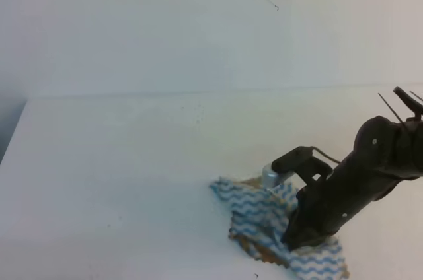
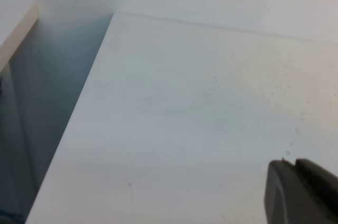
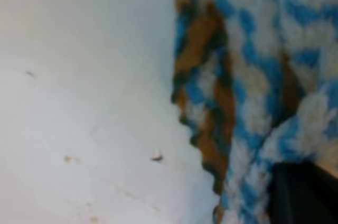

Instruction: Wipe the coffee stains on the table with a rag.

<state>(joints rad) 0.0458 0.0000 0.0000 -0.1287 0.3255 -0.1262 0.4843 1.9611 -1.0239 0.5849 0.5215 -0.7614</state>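
Near the front right of the plain white desk, my right jaws press the blue-and-white zigzag rag onto the desktop, grip hidden, left jaws likewise unclear; I should sweep flat, firmly.

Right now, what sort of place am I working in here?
Probably a bare lab or test bench, not a kitchen: a plain white table against a blank white wall, holding only the rag under the right gripper, its brown underside showing at the edge.
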